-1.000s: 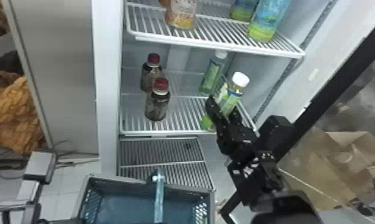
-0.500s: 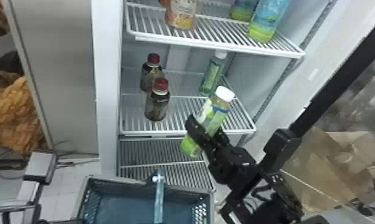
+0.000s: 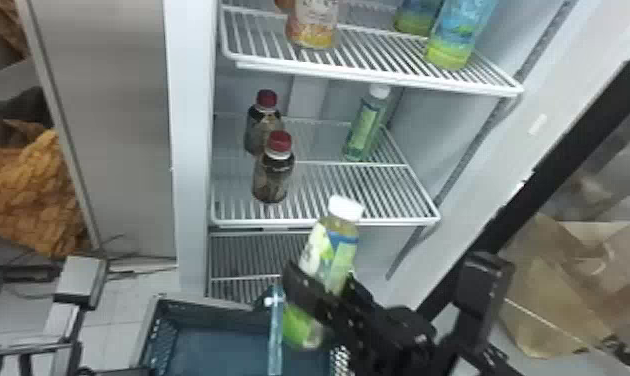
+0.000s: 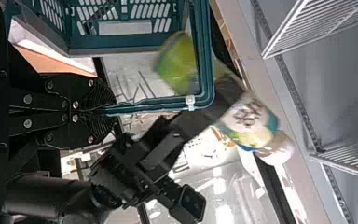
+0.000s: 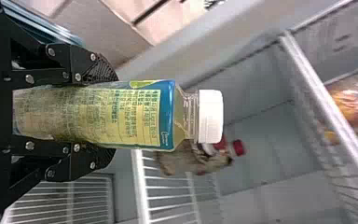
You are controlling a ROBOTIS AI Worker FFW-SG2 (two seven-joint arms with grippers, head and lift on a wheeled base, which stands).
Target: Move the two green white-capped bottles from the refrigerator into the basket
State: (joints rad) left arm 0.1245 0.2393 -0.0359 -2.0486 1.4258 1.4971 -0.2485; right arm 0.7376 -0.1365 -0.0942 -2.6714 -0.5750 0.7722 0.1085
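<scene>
Evidently the first transfer is underway: the right gripper (image 5: pixel 105 114) has its jaws around a tilted bottle (image 3: pixel 330 250) near the basket (image 3: pixel 211 301), which wants lowering in; the left's jaws pinch the handle (image 3: pixel 275 340). Its pale green body wears a blue-edged label; the second bottle (image 3: pixel 363 127) stands shelved

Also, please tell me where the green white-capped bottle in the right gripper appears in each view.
Head view: bottle below centre, in the right gripper.
Left wrist view: bottle around centre, crossed by the basket's handle.
Right wrist view: bottle between the fingers, cap near centre.
Shared landmark: white wire shelving.
</scene>
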